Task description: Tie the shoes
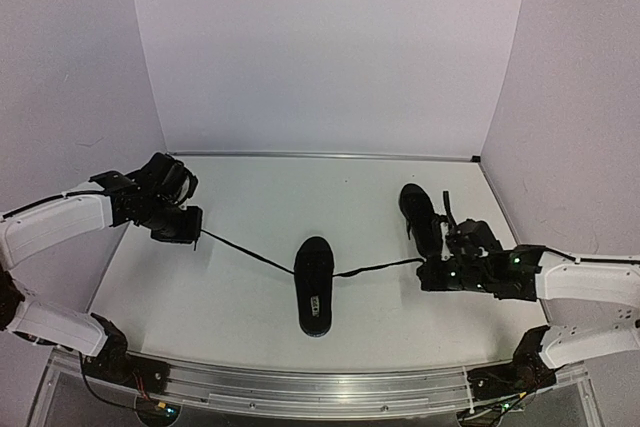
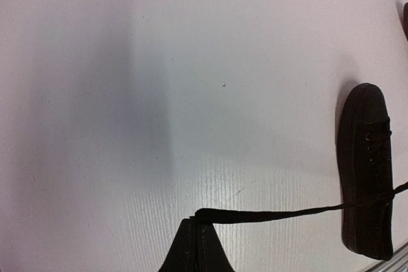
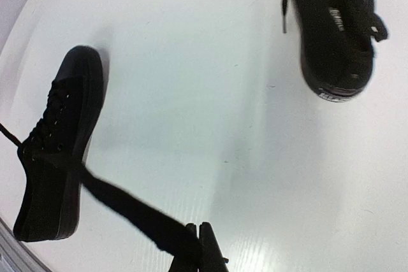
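One black shoe [image 1: 314,287] lies in the middle of the table with its toe pointing away from the arms. Its two thin laces are stretched out to either side. My left gripper [image 1: 193,231] is shut on the end of the left lace [image 2: 287,213], pinched right at the tips [image 2: 199,222], with the shoe [image 2: 366,176] off to the right in the left wrist view. My right gripper [image 1: 426,267] is shut on the right lace [image 3: 127,209] at its tips [image 3: 204,229], with the same shoe [image 3: 56,151] to its left. The second shoe [image 1: 419,213] lies behind the right gripper.
White walls close in the table on the left, back and right. A metal rail [image 1: 320,387] runs along the near edge between the arm bases. The second shoe [image 3: 331,23] has loose laces beside it.
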Controlling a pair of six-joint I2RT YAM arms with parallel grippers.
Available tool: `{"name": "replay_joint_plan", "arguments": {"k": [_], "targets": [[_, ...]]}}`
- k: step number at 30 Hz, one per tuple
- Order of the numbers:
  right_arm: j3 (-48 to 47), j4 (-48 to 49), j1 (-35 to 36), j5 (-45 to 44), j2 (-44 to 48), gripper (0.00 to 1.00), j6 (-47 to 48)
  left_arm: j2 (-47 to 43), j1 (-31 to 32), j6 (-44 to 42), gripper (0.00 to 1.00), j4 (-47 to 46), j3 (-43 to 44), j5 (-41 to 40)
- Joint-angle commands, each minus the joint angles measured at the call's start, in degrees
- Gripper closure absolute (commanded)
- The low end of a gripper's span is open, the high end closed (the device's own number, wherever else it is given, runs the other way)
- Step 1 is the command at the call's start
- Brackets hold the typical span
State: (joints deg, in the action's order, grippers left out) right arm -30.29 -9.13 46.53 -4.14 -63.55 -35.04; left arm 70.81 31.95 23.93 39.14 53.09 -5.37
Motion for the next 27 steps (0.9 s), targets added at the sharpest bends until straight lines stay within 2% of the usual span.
{"name": "replay_joint_plan", "arguments": {"k": [1,5,9,11,19,27], "targets": [[0.98,-7.91,-0.33,-10.25,6.29,1.00,-9.42,-1.65,-0.66,3.27,1.00,1.49,-0.68,-2.70],[1.98,-6.08,-0.35,-8.05,8.01,1.00,-8.71,-2.92,-0.66,0.86,1.00,-2.63,-2.68,4.00],[-0.97,1.11,-0.33,-0.15,2.96,1.00,-1.70,-5.86,-0.25,-1.13,1.00,-10.47,-5.22,17.65],[-4.10,3.79,-0.35,3.58,0.11,1.00,2.14,-7.68,0.93,-1.30,1.00,-12.12,-5.66,21.02],[-19.46,13.47,-0.05,16.09,-11.93,1.00,13.77,-13.01,7.80,-0.47,1.00,-9.71,-4.87,21.28],[-37.42,16.66,5.95,20.74,-30.55,1.00,15.69,-21.71,13.89,6.74,1.00,-15.84,-12.70,24.52]]}}
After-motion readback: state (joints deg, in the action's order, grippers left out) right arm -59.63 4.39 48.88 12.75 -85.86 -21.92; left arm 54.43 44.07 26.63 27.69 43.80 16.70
